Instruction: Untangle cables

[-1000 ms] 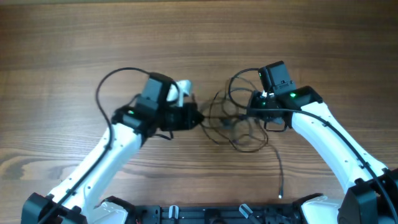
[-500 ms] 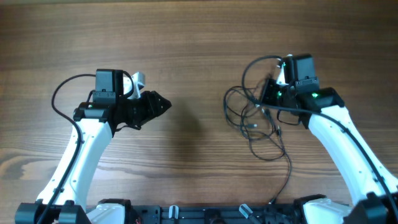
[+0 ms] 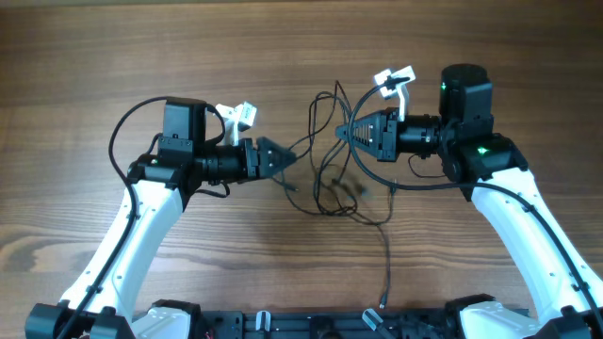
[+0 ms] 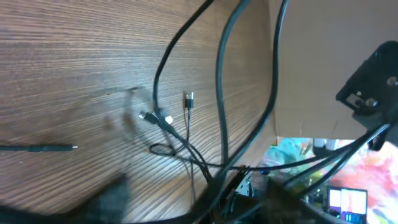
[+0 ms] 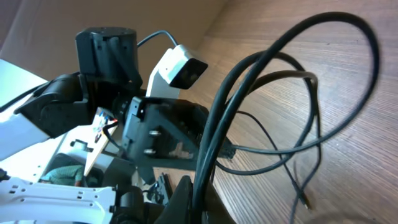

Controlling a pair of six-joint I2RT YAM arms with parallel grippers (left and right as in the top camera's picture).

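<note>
**Two grippers, one knot of cables between them**

At left, your left gripper (image 3: 281, 158) points right, its fingers partly open and closing near a strand of the cables (image 3: 337, 185). The cables loop between your two arms, and the knot hangs above the wooden table (image 3: 141, 56) just beside the left gripper's tip. The left wrist view shows three plug ends against the wood: one long plug (image 4: 50, 148) apart at the left, and two small plugs (image 4: 149, 116) close together by the knot. You cannot count the separate cords in the knot. At right, your right gripper (image 3: 345, 133) points left, shut, with raised loops at its fingers. One loose strand (image 3: 386, 254) trails from the knot toward the table's near edge.
</note>
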